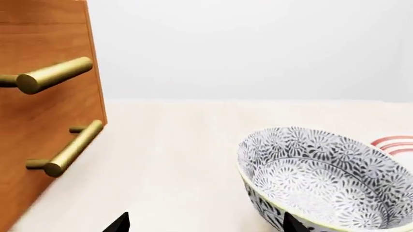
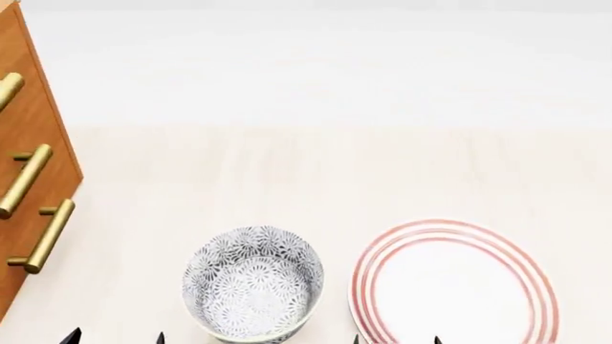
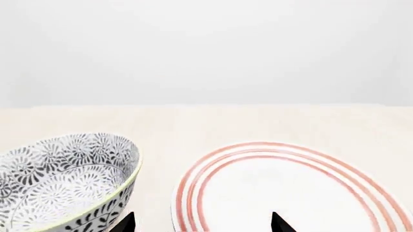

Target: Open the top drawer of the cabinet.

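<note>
Looking down from my head, I see the cabinet (image 2: 34,143) cut off at the left edge, so its top is out of frame and I cannot tell which brass handle (image 2: 24,179) belongs to the top drawer. Of my left gripper (image 2: 115,337) and right gripper (image 2: 397,339) only dark fingertips (image 1: 119,223) poke in at the near edge, set apart, so both stand open and hold nothing. The patterned bowl (image 2: 254,283) sits empty on the pale table (image 2: 287,172), just left of the red-ringed plate (image 2: 454,283), also bare. The cabinet stands just left of my left gripper, close by.
</note>
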Motion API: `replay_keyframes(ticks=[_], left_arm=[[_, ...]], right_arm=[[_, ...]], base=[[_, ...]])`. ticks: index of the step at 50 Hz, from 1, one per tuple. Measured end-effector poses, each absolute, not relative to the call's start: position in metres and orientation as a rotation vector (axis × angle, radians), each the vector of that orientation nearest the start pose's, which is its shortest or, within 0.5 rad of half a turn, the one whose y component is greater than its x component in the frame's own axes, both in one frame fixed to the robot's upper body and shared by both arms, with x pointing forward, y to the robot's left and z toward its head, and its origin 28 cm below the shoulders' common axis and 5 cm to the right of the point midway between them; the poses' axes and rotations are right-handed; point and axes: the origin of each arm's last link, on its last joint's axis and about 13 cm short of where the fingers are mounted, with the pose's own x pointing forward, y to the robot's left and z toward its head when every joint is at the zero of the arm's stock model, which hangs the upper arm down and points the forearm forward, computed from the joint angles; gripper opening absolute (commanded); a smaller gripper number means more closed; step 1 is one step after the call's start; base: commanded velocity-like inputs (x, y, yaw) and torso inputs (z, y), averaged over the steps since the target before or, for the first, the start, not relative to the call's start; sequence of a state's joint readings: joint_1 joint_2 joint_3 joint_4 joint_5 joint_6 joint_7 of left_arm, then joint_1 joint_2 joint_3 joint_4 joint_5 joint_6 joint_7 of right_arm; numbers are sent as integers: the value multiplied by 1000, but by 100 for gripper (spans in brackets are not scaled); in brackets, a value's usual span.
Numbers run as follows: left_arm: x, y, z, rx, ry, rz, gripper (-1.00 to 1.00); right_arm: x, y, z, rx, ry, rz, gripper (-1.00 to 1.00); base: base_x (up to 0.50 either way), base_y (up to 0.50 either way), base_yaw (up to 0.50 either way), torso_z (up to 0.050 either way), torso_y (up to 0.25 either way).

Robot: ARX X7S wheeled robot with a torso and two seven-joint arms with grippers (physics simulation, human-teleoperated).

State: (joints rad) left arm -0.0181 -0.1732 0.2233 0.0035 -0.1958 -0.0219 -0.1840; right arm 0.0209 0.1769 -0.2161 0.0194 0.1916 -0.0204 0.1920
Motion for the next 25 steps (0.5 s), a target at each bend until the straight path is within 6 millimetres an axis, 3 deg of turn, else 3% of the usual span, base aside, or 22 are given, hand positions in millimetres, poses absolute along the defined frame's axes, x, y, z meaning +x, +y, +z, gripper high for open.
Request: replay_keyframes(ticks=[14,25], left_arm=[[209,202,12,-13,43,-32,100],[210,203,13,-3,46,-26,100]], right_arm=[[211,-96,11,16,18,15,100],[211,-95,11,20,23,12,100]], base=[[0,499,0,0,0],[0,17,0,0,0]])
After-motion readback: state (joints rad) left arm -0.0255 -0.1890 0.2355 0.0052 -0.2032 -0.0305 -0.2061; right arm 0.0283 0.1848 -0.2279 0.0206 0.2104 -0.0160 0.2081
